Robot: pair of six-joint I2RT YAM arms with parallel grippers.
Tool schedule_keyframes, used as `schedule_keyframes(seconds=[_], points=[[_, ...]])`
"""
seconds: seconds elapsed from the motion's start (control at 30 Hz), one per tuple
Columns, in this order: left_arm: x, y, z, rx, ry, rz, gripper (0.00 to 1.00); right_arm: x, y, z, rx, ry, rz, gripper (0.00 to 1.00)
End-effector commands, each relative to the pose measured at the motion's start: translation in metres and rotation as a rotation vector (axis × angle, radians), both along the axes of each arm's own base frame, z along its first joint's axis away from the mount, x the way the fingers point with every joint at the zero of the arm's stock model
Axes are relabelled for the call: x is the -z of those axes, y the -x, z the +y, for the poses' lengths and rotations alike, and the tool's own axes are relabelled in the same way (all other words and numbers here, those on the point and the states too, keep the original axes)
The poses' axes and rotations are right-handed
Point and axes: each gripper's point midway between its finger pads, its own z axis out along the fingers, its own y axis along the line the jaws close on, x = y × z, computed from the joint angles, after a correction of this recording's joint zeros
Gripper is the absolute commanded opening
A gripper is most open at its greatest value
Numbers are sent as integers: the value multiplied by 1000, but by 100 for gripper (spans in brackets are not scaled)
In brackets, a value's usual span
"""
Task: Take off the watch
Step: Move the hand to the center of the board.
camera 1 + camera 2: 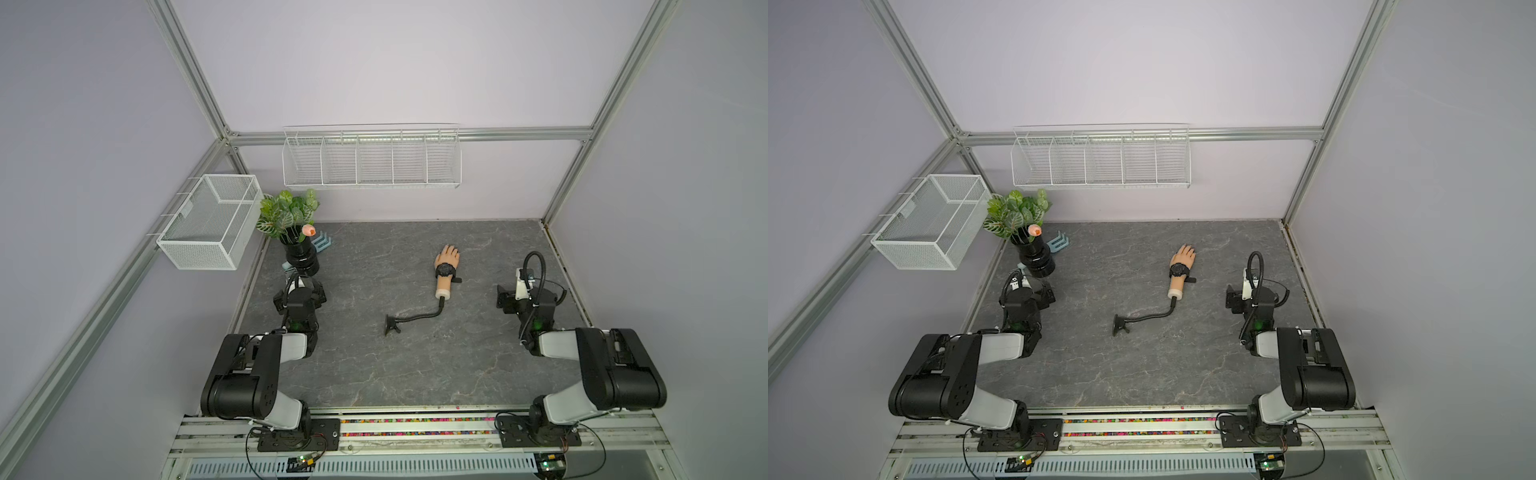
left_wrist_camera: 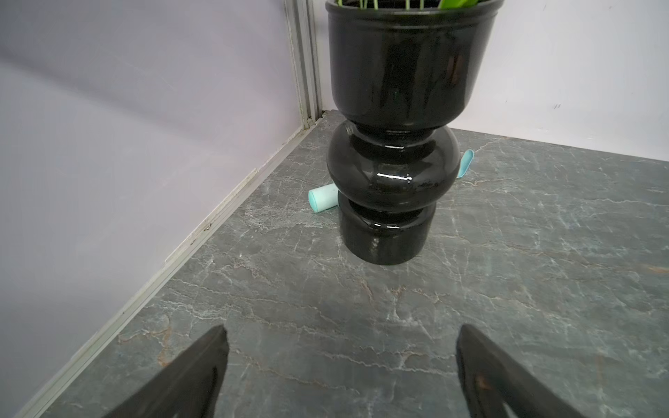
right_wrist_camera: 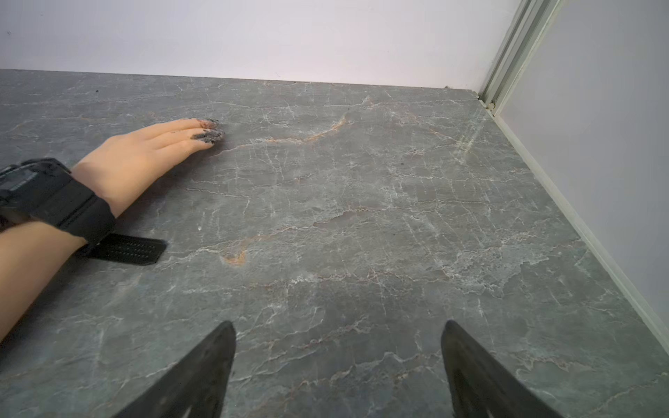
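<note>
The black watch (image 1: 446,271) (image 1: 1179,270) is strapped round the wrist of a skin-coloured mannequin hand (image 1: 448,254) lying flat on the grey table, right of centre. In the right wrist view the watch (image 3: 43,195) is at the picture's edge, and its loose strap end (image 3: 126,249) rests on the table. A black gooseneck stem (image 1: 419,318) runs from the forearm to a round base (image 1: 390,326). My right gripper (image 3: 338,324) (image 1: 506,296) is open and empty, to the right of the hand. My left gripper (image 2: 340,329) is open and empty, far left by the vase.
A glossy black vase (image 2: 391,163) (image 1: 301,259) with a green plant stands just beyond the left gripper, with a teal object (image 2: 322,197) behind it. A white mesh basket (image 1: 208,232) hangs on the left wall and a wire rack (image 1: 370,160) on the back wall.
</note>
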Motion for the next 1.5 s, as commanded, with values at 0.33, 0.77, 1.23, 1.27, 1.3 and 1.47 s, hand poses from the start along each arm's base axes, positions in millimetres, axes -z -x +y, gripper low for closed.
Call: schedule_keyframes(seconds=[0.33,0.77,1.23,1.27,1.3,1.47], points=[[-8,-8,0,-2,-14,-21,99,-7,-6,-3,17,8,-30,89],[-9,-8,0,-4,-11,-22,100,-48,13,-18,121,3,-74,89],[-9,-7,0,-4,-12,-24,100,-148,88,22,134,-575,-29,89],[-9,-7,0,-3,-12,-25,99,-146,94,33,86,-600,3,89],[-9,-7,0,-4,-14,-24,96,-142,100,44,41,-619,40,89],[-22,-2,-4,32,-25,-45,93,-128,128,84,-131,-623,185,89]])
